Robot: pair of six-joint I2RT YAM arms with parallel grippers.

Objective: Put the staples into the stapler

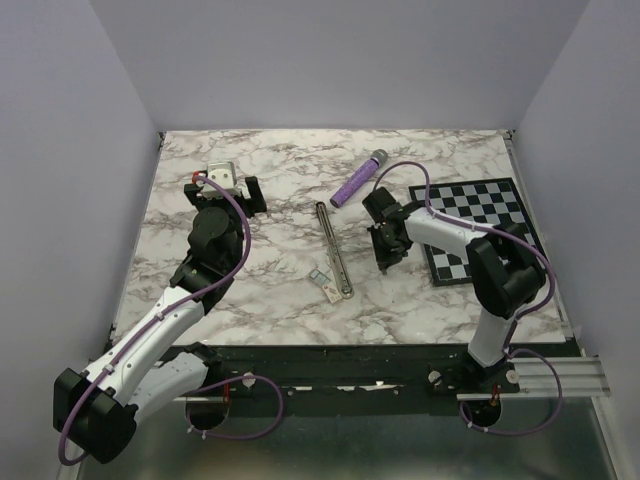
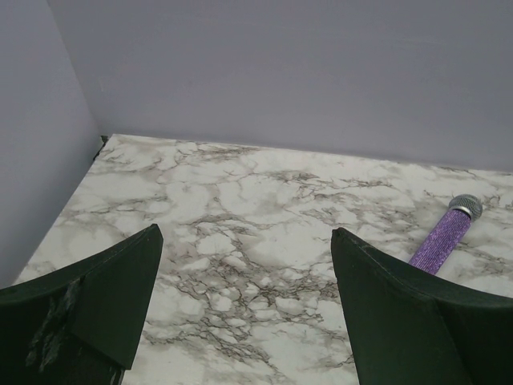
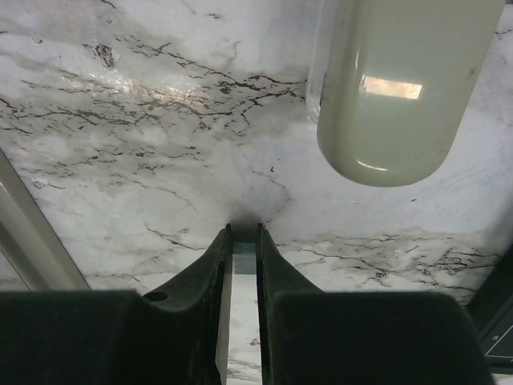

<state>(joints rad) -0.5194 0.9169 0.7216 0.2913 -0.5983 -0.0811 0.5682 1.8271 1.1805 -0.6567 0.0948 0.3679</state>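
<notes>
The stapler [image 1: 333, 250] lies opened out as a long thin strip at the table's middle, and its pale edge [image 3: 28, 233] shows at the left of the right wrist view. A tiny cream-white staples box [image 1: 320, 275] rests beside its near end. Just right of the stapler, my right gripper [image 1: 384, 262] [image 3: 243, 233] points down at the marble. Its jaws stand narrow, with a small grey metallic block of staples [image 3: 244, 258] filling the gap between them. My left gripper [image 1: 232, 178] [image 2: 244, 233] hovers wide open over the back left, holding nothing.
A purple microphone with a grey tip [image 1: 358, 178] [image 2: 445, 237] lies behind the stapler. A black-and-white checkerboard mat [image 1: 478, 228] covers the right side under the right arm. A large beige rounded shape [image 3: 393, 88] lies on the table close to the right gripper. Lilac walls enclose the table.
</notes>
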